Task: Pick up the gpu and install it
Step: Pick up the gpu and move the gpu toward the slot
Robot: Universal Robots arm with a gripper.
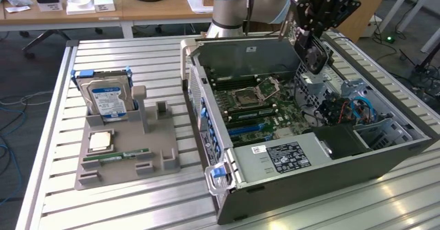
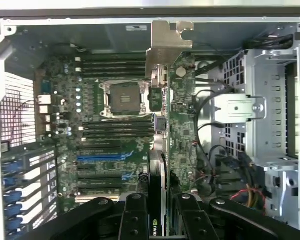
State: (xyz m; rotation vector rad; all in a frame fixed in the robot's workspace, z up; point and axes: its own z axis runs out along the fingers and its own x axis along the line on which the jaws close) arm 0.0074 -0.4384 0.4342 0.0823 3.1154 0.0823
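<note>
From my end the gripper (image 1: 309, 33) is clenched on the gpu (image 1: 315, 52), holding it over the open PC case (image 1: 309, 173). The card hangs below the fingers, roughly vertical w/ a slight tilt, black fan face toward the exterior cam. It sits over the cable and drive-bay side of the interior, not over the CPU socket (image 1: 251, 93).

On the wrist cam I see the gripper (image 2: 157, 212) w/ both black fingers (image 2: 134, 217) pinching the gpu (image 2: 179, 125) edge-on. The green board side faces the drive cage (image 2: 270, 100). The silver bracket (image 2: 166, 42) is at the end far from the fingers. Beyond the card lies the motherboard (image 2: 115, 145), incl. the blue slot (image 2: 102, 157). The card looks clear of the board and not seated, tho the angle's poor and I can't swear to the gap.

Outside the case, at the exterior view's left, a grey fixture (image 1: 123, 160) sits on the slatted table (image 1: 103, 209). It carries the hard drive (image 1: 106, 98) upright, the RAM stick (image 1: 120, 155) lying flat, and a CPU chip (image 1: 100, 141).
</note>
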